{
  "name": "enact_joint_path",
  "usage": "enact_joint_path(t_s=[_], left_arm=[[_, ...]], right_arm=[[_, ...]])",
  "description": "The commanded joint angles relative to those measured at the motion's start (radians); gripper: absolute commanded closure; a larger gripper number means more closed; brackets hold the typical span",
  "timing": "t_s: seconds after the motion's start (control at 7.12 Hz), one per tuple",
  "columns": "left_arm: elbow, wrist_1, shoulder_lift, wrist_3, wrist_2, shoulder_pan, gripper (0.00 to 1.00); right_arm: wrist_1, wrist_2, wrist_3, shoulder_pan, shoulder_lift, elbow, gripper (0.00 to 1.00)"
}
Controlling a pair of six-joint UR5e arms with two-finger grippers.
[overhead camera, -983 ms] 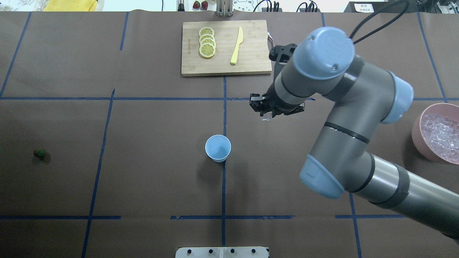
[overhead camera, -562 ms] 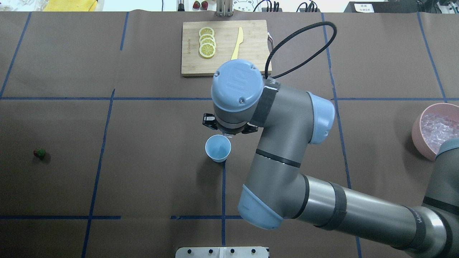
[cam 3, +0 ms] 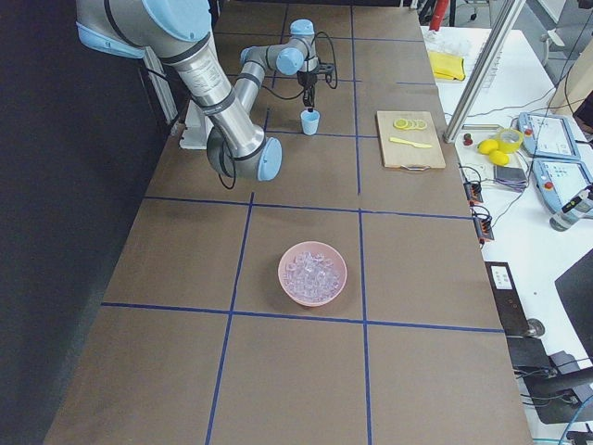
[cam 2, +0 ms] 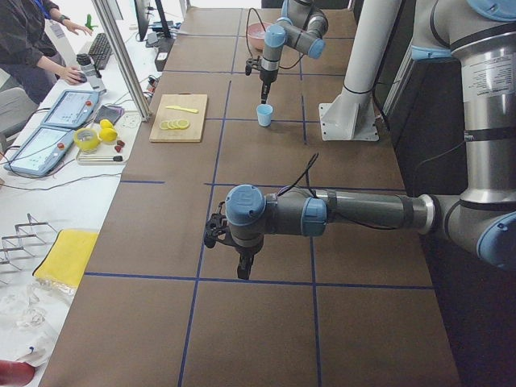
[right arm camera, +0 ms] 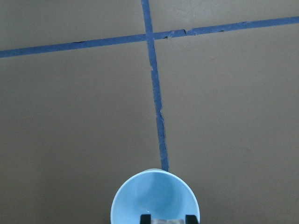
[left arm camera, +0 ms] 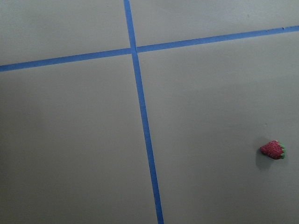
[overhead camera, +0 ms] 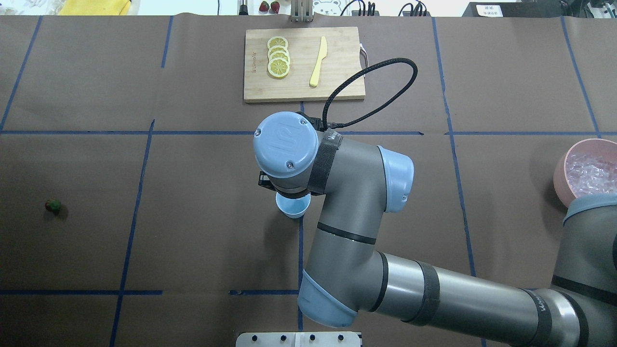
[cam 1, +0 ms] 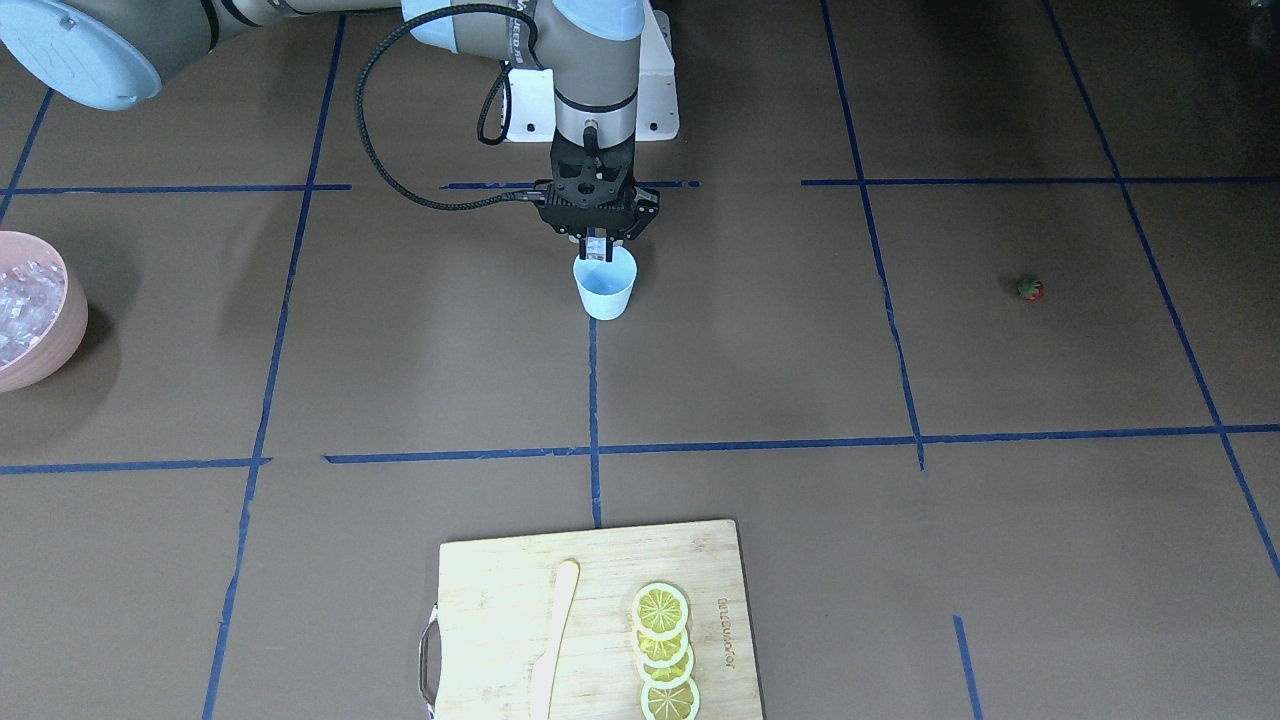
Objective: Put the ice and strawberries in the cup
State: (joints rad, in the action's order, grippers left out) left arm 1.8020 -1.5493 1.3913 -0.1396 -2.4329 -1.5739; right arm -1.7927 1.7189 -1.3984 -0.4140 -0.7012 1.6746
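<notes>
Over the mouth of the small pale-blue tapered plastic cup [cam 1: 605, 290], which stands near the middle of the brown paper-covered worktop [cam 1: 800, 380], hangs the right claw [cam 1: 597, 245], pointing straight down. It is pinching a small clear ice cube [right arm camera: 167, 220]. The right wrist view shows the dark fingertips [right arm camera: 145, 218] with the glassy piece between them, just above the rim. We judge it is held there so that the cube falls straight inside once the fingers part, with little chance of glancing off the rim. What shows of the cup's inside looks bare, though the claw hides part of it.

The supply sits well apart at the robot's right end: a larger round pink bowl [cam 3: 313, 298] heaped with clear ice cubes [cam 3: 313, 269]. The tiny red strawberry with a green top [left arm camera: 273, 150] lies alone on the worktop toward the left end, far from the cup. The left wrist view looks down on it, so we take the left arm to be poised for that pick. The left claw [cam 2: 243, 274] shows only from the side, and we cannot tell whether it is spread or pressed together.

Across the worktop, a bamboo cutting board [overhead camera: 337, 86] carries four lemon slices [overhead camera: 278, 58] and a yellow knife [overhead camera: 318, 61], which the task does not call for.
</notes>
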Motion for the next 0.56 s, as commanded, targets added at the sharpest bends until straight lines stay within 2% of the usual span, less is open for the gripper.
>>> enact_joint_path(t_s=[0.0,0.42], left_arm=[[-0.001,0.0,0.0,0.0,0.0,0.002,0.0],[-0.001,0.0,0.0,0.0,0.0,0.0,0.0]], right_arm=[[0.004,-0.004,0.006,0.009,-0.001,-0.003,0.0],[0.012,-0.001,0.012,-0.008,-0.001,0.007,0.0]])
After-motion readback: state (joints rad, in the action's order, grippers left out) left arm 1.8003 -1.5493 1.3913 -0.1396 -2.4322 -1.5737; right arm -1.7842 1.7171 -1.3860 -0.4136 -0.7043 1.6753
